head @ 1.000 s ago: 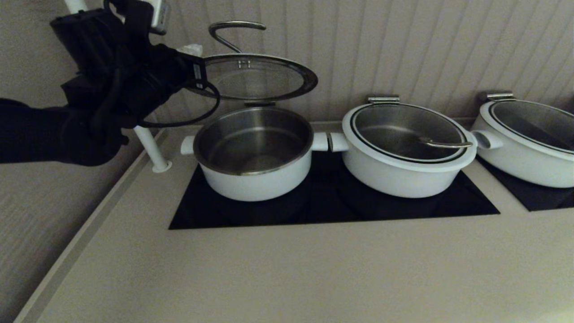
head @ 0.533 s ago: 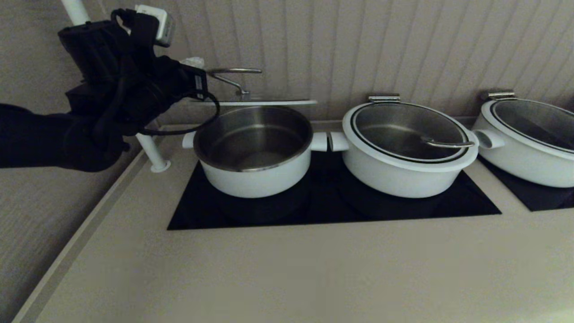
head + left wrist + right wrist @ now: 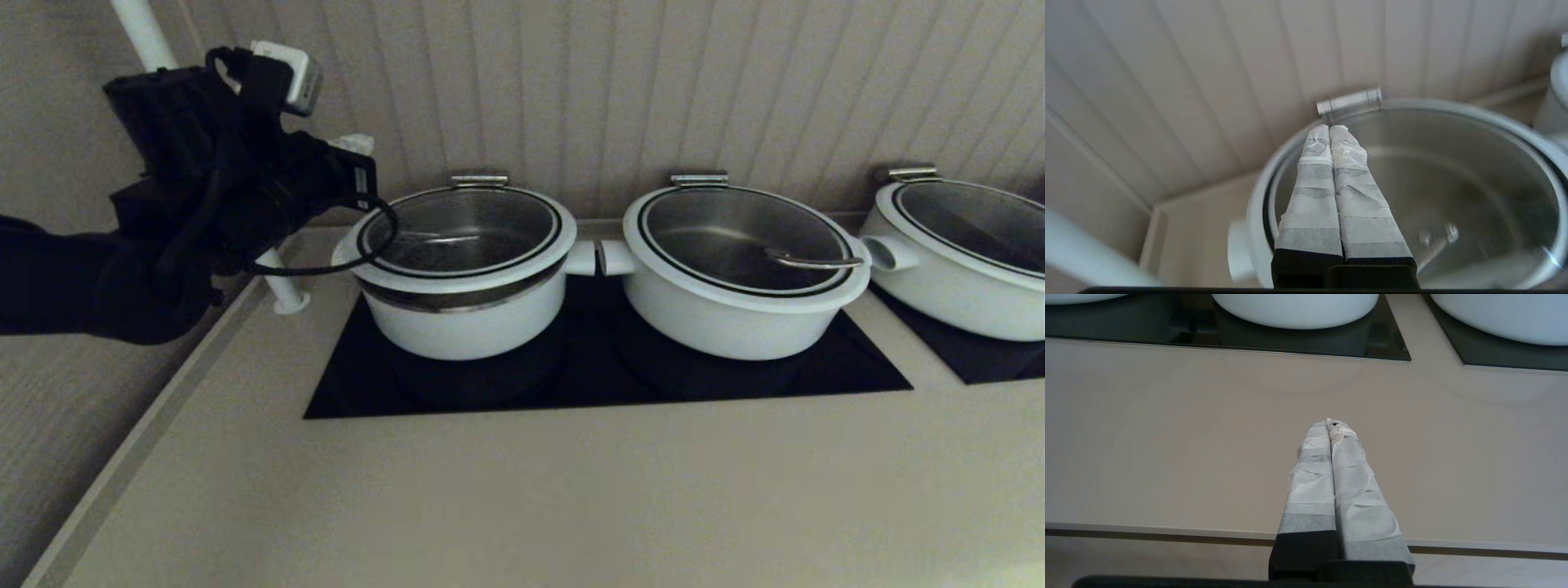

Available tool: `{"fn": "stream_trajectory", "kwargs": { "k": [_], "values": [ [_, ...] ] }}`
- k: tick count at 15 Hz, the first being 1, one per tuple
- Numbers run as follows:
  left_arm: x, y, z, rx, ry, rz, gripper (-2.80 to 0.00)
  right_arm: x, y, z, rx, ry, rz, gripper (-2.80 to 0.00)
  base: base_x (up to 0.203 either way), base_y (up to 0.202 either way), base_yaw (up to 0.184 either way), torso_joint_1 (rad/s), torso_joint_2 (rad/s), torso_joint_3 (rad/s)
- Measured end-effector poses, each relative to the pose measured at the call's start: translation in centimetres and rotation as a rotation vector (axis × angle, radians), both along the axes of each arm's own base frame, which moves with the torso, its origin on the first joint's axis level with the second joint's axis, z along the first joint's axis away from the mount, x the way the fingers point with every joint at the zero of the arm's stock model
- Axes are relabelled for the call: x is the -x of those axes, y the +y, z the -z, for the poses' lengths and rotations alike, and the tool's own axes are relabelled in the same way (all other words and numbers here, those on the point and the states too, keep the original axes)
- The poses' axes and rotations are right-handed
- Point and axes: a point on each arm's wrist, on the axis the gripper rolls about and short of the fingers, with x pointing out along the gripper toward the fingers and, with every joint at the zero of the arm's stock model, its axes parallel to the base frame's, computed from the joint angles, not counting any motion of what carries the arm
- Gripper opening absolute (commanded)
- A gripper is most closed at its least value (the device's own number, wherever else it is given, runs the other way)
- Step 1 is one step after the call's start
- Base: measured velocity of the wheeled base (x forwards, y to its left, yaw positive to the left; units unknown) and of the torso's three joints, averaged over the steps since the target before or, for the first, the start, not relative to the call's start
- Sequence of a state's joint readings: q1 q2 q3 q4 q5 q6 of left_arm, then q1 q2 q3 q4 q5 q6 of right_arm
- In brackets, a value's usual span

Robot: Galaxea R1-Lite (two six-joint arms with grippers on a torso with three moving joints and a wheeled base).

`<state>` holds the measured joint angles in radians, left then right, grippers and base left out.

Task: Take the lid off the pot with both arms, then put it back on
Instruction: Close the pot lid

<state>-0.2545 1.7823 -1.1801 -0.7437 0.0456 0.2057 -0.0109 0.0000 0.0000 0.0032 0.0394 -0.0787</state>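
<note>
Left claw [image 3: 353, 147] hangs beside the pot [image 3: 465, 318], and the lid [image 3: 461, 237] sits on the pot on the black cooktop [image 3: 604, 367]. Up close, its fingers [image 3: 1331, 175] are pressed together — empty — above the lid [image 3: 1453, 196]. Right claw [image 3: 1330, 424] is closed too — over the bare worktop [image 3: 1167, 437].
</note>
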Motion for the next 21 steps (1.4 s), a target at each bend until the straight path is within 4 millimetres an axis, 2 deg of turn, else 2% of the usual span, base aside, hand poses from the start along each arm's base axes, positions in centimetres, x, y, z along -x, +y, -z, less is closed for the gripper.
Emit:
{"fn": "stream_trajectory", "kwargs": {
  "k": [9, 12, 21],
  "values": [
    [1.7, 0.4, 4.4, -0.039, 0.155, 0.001, -2.80, 0.0, 0.0, 0.0, 0.000, 0.000, 0.000, -2.80, 0.000, 0.000, 0.000, 0.000, 0.00, 0.000],
    [2.0, 0.5, 5.6, -0.036, 0.143, 0.000, -2.80, 0.0, 0.0, 0.0, 0.000, 0.000, 0.000, -2.80, 0.000, 0.000, 0.000, 0.000, 0.00, 0.000],
    [0.9, 0.2, 8.9, -0.049, 0.178, 0.000, -2.80, 0.0, 0.0, 0.0, 0.000, 0.000, 0.000, -2.80, 0.000, 0.000, 0.000, 0.000, 0.00, 0.000]
  ]
}}
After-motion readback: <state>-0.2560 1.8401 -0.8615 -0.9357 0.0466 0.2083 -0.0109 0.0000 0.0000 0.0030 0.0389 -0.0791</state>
